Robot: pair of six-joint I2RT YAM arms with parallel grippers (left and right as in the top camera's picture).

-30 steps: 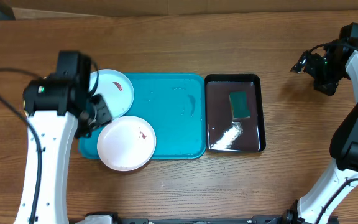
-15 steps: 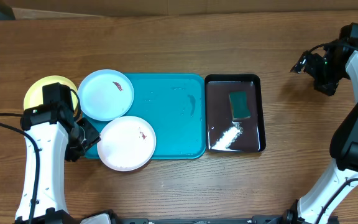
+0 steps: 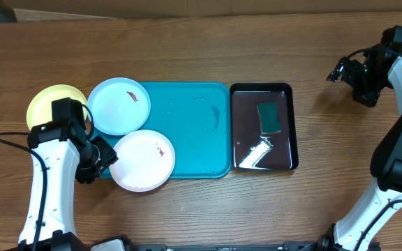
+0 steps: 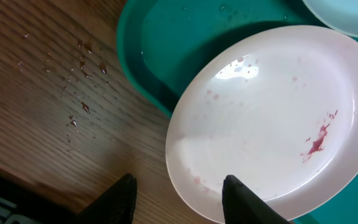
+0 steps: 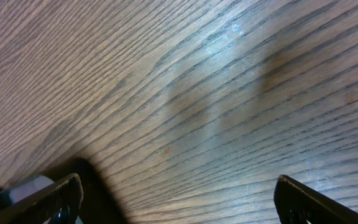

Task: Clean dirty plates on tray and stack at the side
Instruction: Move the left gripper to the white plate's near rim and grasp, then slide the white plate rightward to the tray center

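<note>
- Both jaws of my left gripper [image 4: 179,183] stand apart, clamping nothing, above the rim of the smeared white plate [image 4: 272,106]. The plate overhangs the tray [image 4: 166,37] at its near-left corner, which offers an edge to pinch.
- Blue plate [image 3: 119,106] sits on the tray's far-left corner.
- Yellow plate [image 3: 51,104] lies just left of the tray, probably where I stack.
- Right gripper [image 5: 178,183] gapes empty, well right of the tray.

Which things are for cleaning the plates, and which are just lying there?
For the job:
white plate, light blue plate, yellow plate, teal tray

Just lying there for now:
black tray, green sponge (it might be for wiping later)
</note>
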